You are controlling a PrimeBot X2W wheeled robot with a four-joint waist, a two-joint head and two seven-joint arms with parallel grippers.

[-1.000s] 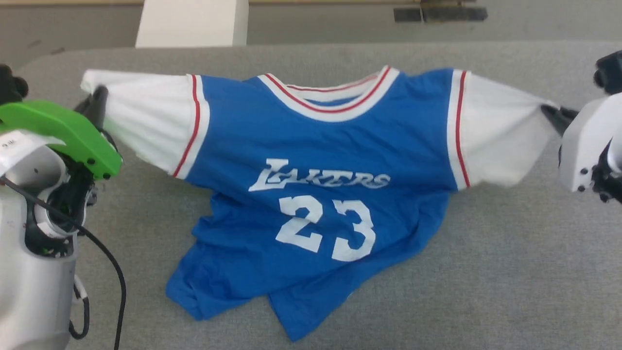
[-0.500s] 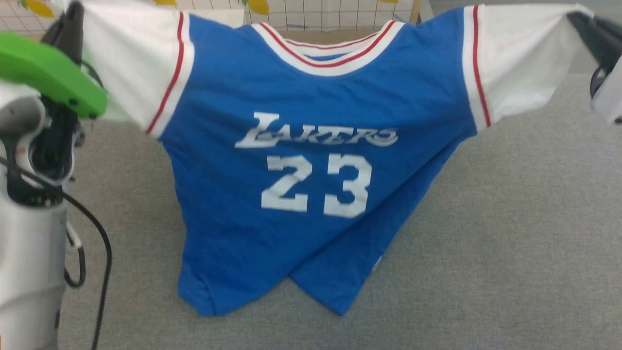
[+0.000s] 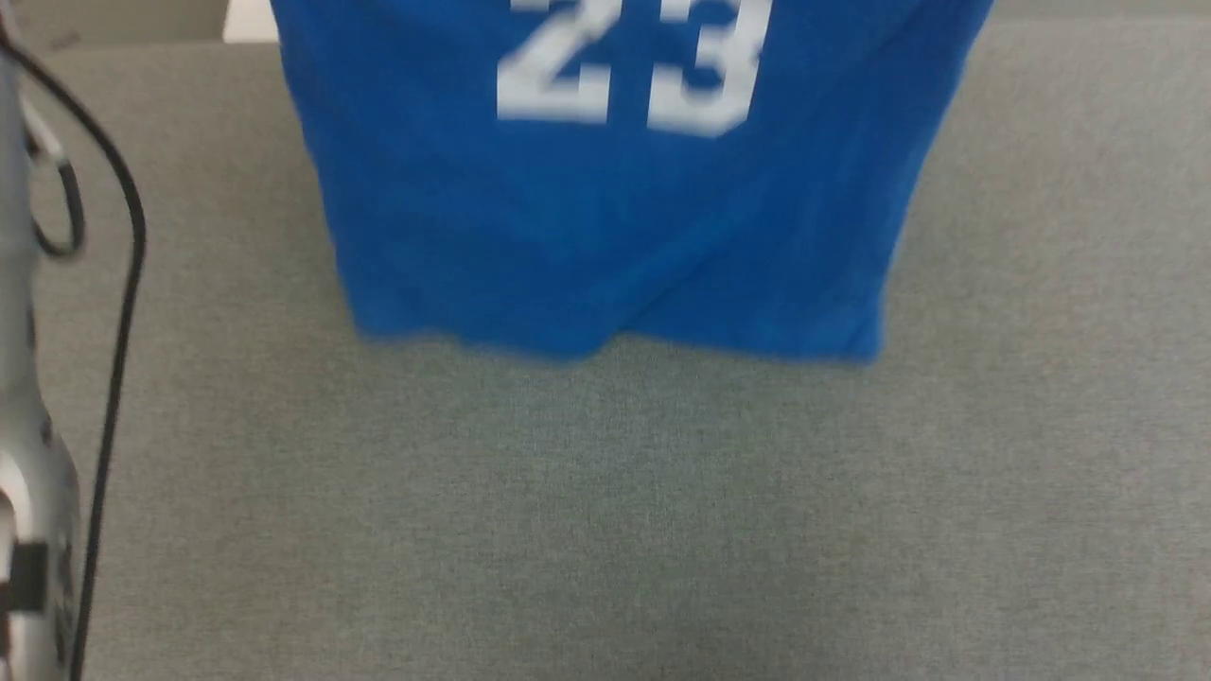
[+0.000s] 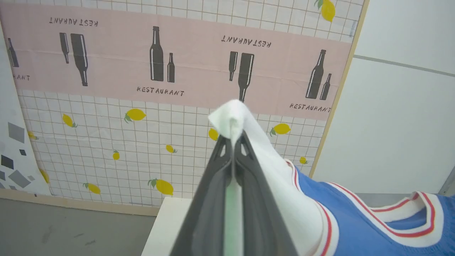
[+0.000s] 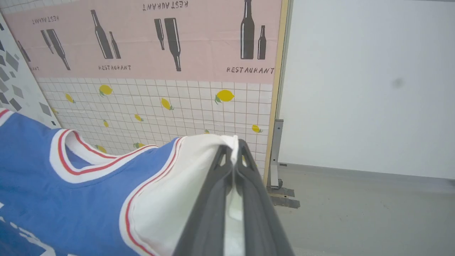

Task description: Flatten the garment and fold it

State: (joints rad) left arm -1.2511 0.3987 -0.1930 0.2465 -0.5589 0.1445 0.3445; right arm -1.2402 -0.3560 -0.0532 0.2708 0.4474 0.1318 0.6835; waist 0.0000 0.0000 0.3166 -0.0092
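Before the RESTAURANT wall (image 4: 106, 81), left fingers (image 4: 213, 199) and right fingers (image 5: 211, 206) clamp the "23" garment (image 3: 587, 236).

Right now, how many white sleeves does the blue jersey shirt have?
2: one soft white sleeve pinched in the left gripper, the other sleeve pinched in the right gripper.

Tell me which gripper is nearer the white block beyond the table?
Left. The left gripper, shut on a sleeve of the jersey, hangs above the white block; the right gripper pinches the opposite sleeve, across the shirt's full width.
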